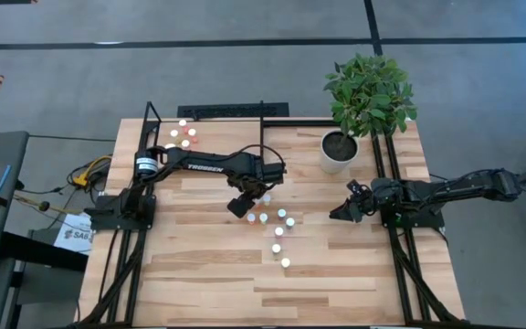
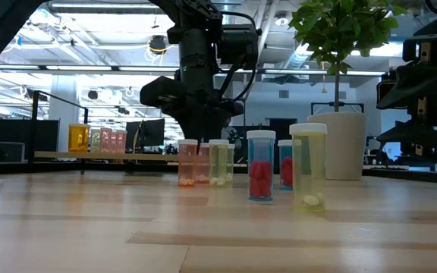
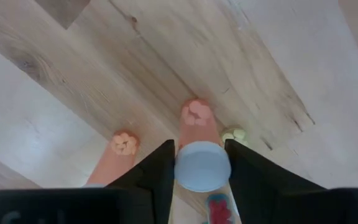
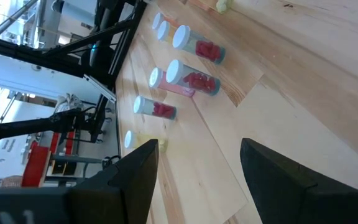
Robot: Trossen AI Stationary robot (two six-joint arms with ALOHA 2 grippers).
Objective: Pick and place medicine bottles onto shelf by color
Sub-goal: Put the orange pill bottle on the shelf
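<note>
Nearest in the low view stands a yellowish bottle point(image 2: 309, 167), front of the loose cluster of medicine bottles point(image 1: 278, 233) mid-bench. Over the cluster's far end the left pincer point(image 3: 201, 167) straddles a white-capped orange bottle point(image 3: 199, 149), fingers hugging its cap — gripped from above, probably for the shelf point(image 1: 210, 123), where similar bottles point(image 1: 181, 135) already stand. Right pincer point(image 4: 197, 171) waits — released — near the plant pot point(image 1: 338, 152).

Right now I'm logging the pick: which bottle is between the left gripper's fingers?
The pink bottle with the white cap, between two others. The left gripper has a finger on each side of its cap; the neighbouring bottles stand outside the fingers.
</note>
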